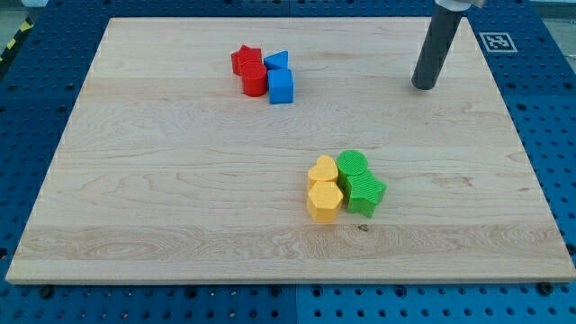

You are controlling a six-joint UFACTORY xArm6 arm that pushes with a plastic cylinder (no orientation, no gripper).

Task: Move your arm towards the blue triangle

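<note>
The blue triangle (277,61) lies at the upper middle-left of the wooden board (180,180), touching a blue cube (281,86) just below it and red blocks to its left. My tip (423,85) is at the view's upper right, far to the right of the blue triangle and slightly lower. It touches no block.
A red star-like block (245,59) and a red cylinder (254,79) sit against the blue pair. Two yellow blocks (323,189) and two green blocks (360,181) cluster at the lower middle-right. A blue pegboard (36,108) surrounds the board.
</note>
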